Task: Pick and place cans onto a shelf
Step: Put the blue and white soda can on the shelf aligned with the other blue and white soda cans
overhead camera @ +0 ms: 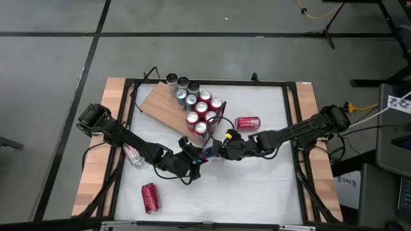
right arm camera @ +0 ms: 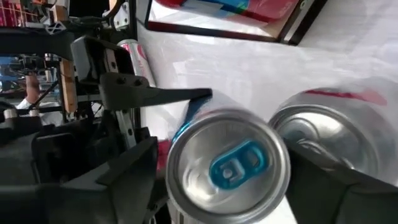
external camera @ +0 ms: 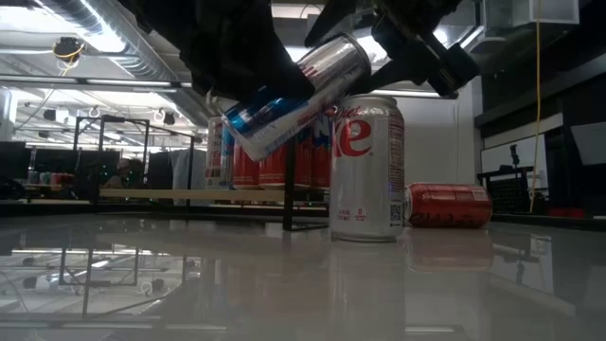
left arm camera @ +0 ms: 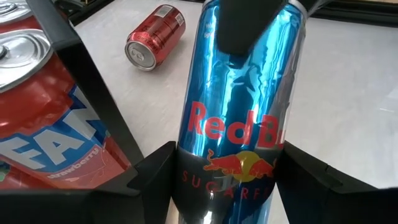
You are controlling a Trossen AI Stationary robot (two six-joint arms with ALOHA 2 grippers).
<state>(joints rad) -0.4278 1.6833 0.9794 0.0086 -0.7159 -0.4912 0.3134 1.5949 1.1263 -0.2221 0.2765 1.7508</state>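
Jaws of the left gripper (left arm camera: 227,180) are clamped on the lower body of a slim blue-and-silver drink can (left arm camera: 245,106), which is held tilted above the white bench (overhead camera: 257,186), just below centre of the high view. Jaws of the right gripper (right arm camera: 227,177) stand either side of the same can's silver top end; they stand clear of it. In the low view the tilted slim can (external camera: 298,95) hangs off the bench, above and to the left of an upright silver can with red lettering (external camera: 365,170).

The light-brown wooden shelf board (overhead camera: 160,106) lies in the upper centre of the high view, carrying a cluster of upright red and silver cans (overhead camera: 199,106). One red can (overhead camera: 247,123) lies on its side right of the shelf. Another red can (overhead camera: 149,197) lies at lower left. A pale can (overhead camera: 133,155) lies beside the left arm.
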